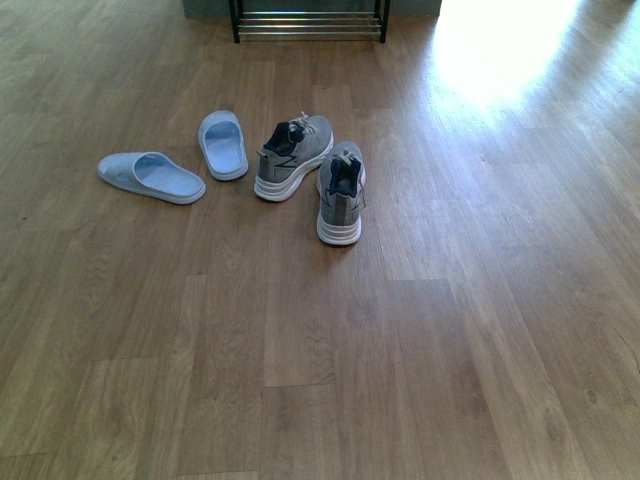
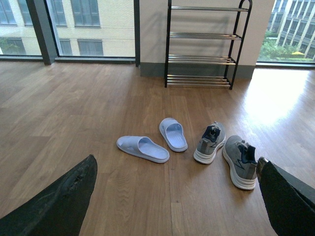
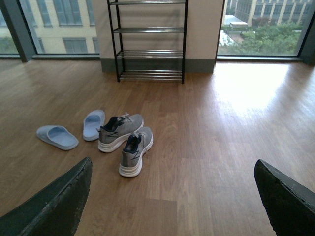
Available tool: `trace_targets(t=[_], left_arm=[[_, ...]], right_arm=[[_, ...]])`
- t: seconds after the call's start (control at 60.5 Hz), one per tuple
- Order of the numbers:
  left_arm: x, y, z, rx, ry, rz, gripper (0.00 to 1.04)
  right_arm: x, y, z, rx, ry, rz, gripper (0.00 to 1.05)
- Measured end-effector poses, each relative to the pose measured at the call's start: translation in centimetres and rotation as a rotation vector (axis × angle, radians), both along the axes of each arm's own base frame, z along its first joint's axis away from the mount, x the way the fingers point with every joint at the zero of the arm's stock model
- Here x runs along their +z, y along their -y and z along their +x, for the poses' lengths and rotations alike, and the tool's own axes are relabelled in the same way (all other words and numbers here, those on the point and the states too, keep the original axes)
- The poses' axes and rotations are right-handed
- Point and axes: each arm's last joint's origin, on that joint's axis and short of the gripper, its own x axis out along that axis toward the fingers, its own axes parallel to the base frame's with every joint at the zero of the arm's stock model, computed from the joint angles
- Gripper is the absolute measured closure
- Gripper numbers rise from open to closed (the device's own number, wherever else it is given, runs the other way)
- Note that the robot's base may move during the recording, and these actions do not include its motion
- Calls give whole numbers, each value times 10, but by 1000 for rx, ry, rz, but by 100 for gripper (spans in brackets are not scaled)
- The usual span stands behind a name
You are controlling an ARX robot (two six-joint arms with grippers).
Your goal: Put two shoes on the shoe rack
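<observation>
Nearer shoe (image 1: 339,195) is lying heel-first toward the robot, long axis running on toward the shoe rack (image 1: 308,24). The other shoe (image 1: 293,157) is angling just beside it. Left gripper (image 2: 175,164) and right gripper (image 3: 172,166) are gaping wide, empty, well apart from both shoes, with neither arm clearly nearer.

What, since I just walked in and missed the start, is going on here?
Nothing is being handled yet. Both grey sneakers sit on the floor beside two blue slides. The shoe rack stands at the wall with no shoes on it. The left gripper and right gripper are open and hold nothing.
</observation>
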Motion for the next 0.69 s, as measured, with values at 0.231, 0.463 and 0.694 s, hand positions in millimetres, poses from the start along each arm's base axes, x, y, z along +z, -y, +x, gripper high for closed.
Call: trace_targets(t=[0.231, 0.463, 0.694], left_arm=[[0, 0, 0, 0, 0, 0, 9], [0, 0, 0, 0, 0, 0, 9], [0, 0, 0, 0, 0, 0, 9]], right_arm=[[0, 0, 0, 0, 0, 0, 9], [0, 0, 0, 0, 0, 0, 9], [0, 0, 0, 0, 0, 0, 9]])
